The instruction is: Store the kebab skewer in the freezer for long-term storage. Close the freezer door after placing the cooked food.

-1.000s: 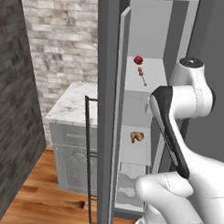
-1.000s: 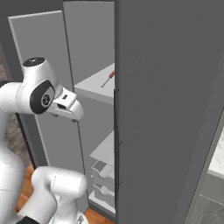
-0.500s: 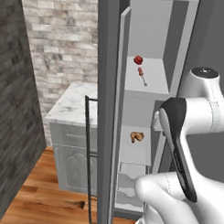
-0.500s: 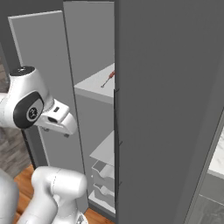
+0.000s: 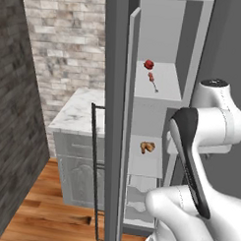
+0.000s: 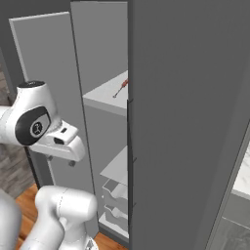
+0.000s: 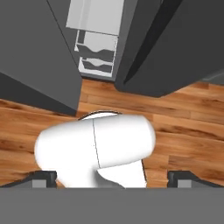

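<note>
The kebab skewer (image 5: 152, 81) lies on the upper white shelf of the freezer (image 5: 193, 56), red-orange chunks toward the back; the right base view also shows the skewer (image 6: 120, 89) on that shelf. The freezer door (image 5: 114, 122) stands open to the left, with its black bar handle (image 5: 94, 171) on the outer face. My gripper (image 6: 62, 160) hangs outside the freezer, well below the skewer's shelf, pointing down at the floor. In the hand view the gripper (image 7: 113, 178) is open, its fingertips (image 7: 42, 177) wide apart with nothing between them.
A round red food (image 5: 148, 64) sits behind the skewer and a brown croissant-like lump (image 5: 147, 147) lies on a lower shelf. White drawers (image 7: 94, 59) fill the freezer's bottom. A marble counter (image 5: 76, 118) on grey cupboards stands left of the door, above the wooden floor (image 7: 183, 127).
The arm has drawn back from the freezer and the hand has dropped lower, away from the shelf. The skewer stays on the shelf and the door has not moved.
</note>
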Controlling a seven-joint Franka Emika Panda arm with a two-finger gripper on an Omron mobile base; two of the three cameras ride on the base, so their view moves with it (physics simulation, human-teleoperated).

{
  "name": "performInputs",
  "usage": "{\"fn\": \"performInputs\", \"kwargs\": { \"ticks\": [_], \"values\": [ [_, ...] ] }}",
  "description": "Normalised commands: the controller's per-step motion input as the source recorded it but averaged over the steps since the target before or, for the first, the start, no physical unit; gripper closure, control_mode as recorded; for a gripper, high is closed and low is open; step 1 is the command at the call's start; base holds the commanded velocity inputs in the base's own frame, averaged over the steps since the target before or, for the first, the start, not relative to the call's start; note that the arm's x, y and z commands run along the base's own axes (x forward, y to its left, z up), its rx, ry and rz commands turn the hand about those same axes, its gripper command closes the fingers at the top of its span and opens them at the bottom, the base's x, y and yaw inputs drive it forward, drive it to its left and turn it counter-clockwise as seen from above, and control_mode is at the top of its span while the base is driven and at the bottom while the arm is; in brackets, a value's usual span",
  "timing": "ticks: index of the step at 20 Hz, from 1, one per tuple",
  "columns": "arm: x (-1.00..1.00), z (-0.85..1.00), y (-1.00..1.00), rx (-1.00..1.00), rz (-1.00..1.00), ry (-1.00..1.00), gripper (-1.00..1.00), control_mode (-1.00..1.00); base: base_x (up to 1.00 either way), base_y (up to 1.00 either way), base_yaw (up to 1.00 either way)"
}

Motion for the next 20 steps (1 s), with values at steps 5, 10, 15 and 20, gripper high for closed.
{"fn": "performInputs", "kwargs": {
  "ticks": [5, 10, 15, 20],
  "values": [
    [0.0, -0.04, -0.01, 0.01, 0.07, 0.18, -1.0, -1.0, 0.0, 0.0, 0.0],
    [0.0, -0.23, -0.12, 0.06, 0.04, 0.01, -1.0, -1.0, 0.0, 0.0, 0.0],
    [0.0, -0.46, -0.2, 0.07, 0.0, 0.0, -1.0, -1.0, 0.0, 0.0, 0.0],
    [0.0, -0.39, -0.17, 0.03, 0.0, 0.0, -1.0, -1.0, 0.0, 0.0, 0.0]
  ]
}}
